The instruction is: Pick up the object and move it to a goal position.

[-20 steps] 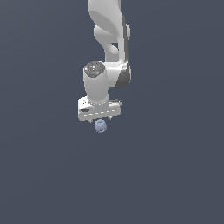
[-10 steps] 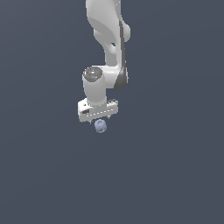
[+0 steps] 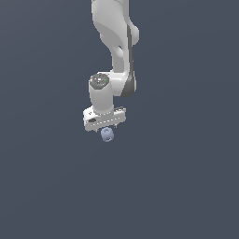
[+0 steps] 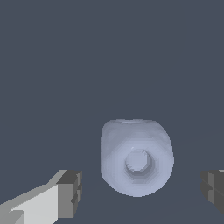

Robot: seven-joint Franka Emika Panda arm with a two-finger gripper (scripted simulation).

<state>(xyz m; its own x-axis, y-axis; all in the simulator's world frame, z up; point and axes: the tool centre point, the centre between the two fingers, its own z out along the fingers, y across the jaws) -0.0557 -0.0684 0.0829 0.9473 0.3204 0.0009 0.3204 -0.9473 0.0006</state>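
Observation:
The object [image 3: 107, 135] is a tiny pale periwinkle-blue lumpy ball lying on the dark grey floor, directly under the white hand in the exterior view. In the wrist view the object [image 4: 136, 157] looks rounded, with a small round dimple facing the camera. My gripper [image 3: 107, 130] points straight down over it. In the wrist view my gripper [image 4: 142, 190] is open, with one dark fingertip [image 4: 70, 192] on each side of the ball. A gap shows between the ball and each fingertip, so neither touches it.
The floor [image 3: 186, 186] is a plain dark grey surface all around. The white arm [image 3: 114, 37] rises from the hand out of the exterior view's upper edge. No other objects show.
The hand has come down slightly over the ball and the arm above it has shifted a little. The ball has not moved.

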